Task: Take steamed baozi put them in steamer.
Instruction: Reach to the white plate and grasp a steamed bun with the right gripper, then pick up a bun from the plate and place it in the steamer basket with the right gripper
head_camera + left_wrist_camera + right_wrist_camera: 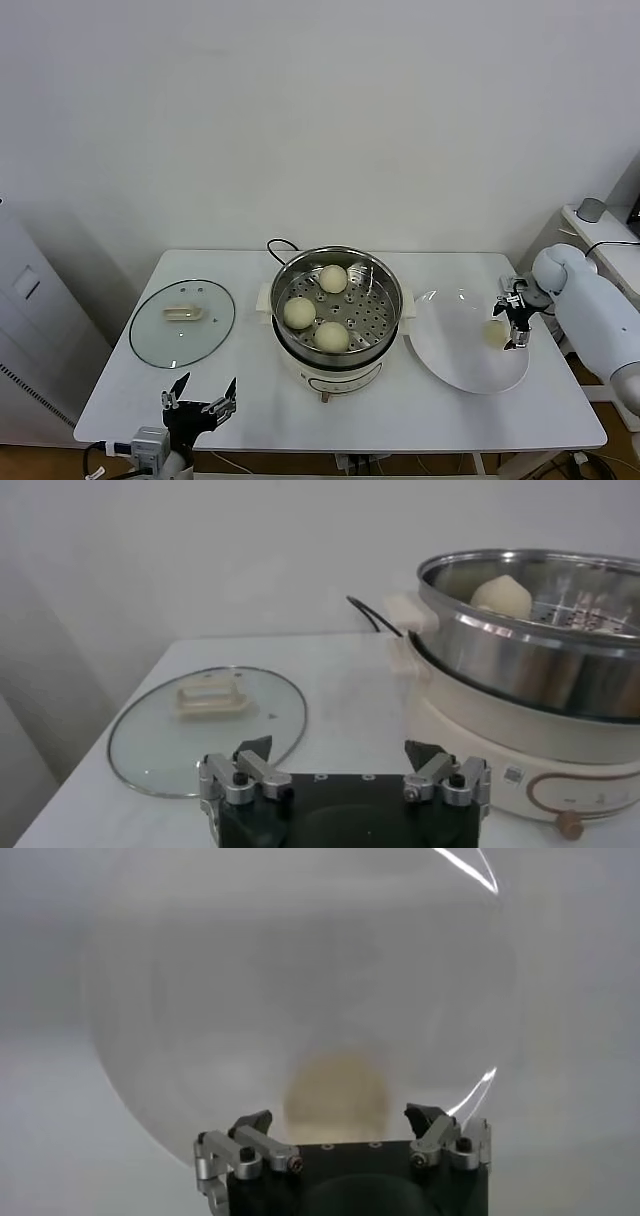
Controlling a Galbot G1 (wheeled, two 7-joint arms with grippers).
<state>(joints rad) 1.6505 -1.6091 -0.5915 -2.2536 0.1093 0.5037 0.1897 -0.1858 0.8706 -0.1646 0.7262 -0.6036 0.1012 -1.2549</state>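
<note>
Three steamed baozi [332,278] in the steamer [385,275], fourth baozi [494,333] on the white plate [450,365] at right, right gripper [514,318] spread above it, left gripper [200,398] spread, parked near the table's [400,410] left front edge, glass lid [182,322] at left.

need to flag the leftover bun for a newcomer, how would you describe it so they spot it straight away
Find the white plate at the table's right, beside the steamer. The baozi lies near its right edge, under the open right gripper; it is the only bun outside the steamer.

Glass lid [182,322], white plate [450,350], table [400,420]
</note>
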